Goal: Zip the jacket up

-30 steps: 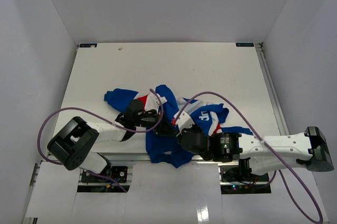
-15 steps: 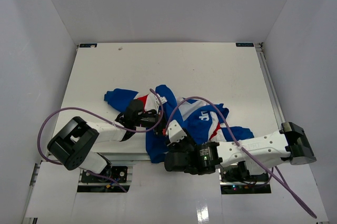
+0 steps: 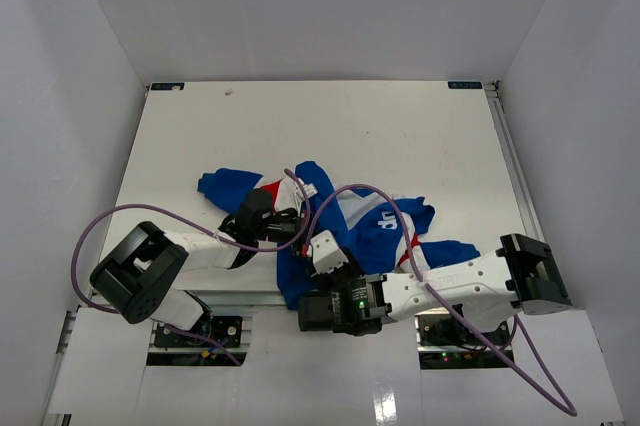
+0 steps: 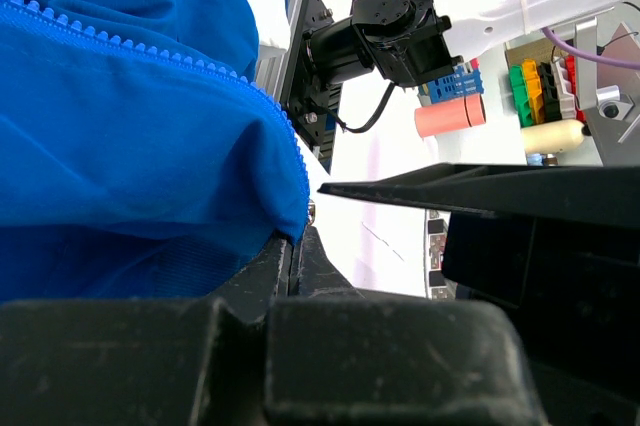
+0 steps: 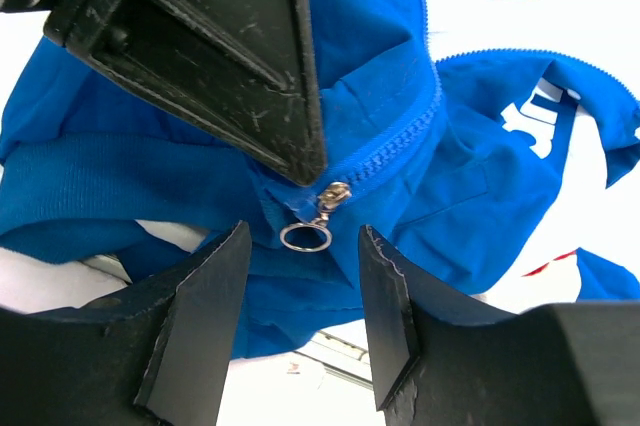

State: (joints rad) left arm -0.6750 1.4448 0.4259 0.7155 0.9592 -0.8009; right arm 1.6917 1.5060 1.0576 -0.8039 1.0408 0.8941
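Note:
The jacket (image 3: 375, 218) lies crumpled at the table's near middle, royal blue with white and red panels. My left gripper (image 3: 308, 236) is shut on the jacket's blue hem (image 4: 285, 216), right beside the zipper teeth (image 4: 150, 54). My right gripper (image 5: 303, 244) is open. Its two fingers stand either side of the silver ring pull (image 5: 303, 237) without touching it. The ring hangs from the slider (image 5: 335, 194) at the zipper's lower end. The left gripper's black fingers (image 5: 230, 56) pinch the fabric just above the slider. From above, the right gripper (image 3: 318, 271) sits under its white camera block.
The jacket's hem hangs over the table's near edge by the metal rail (image 3: 240, 296). Purple cables (image 3: 95, 231) loop over both arms and across the jacket. The right arm (image 3: 450, 281) stretches along the near edge. White walls enclose the table (image 3: 320, 126).
The right arm has turned and shifted a little toward the near edge, keeping its gripper by the zipper's lower end below the left gripper. The left gripper has held still on the hem.

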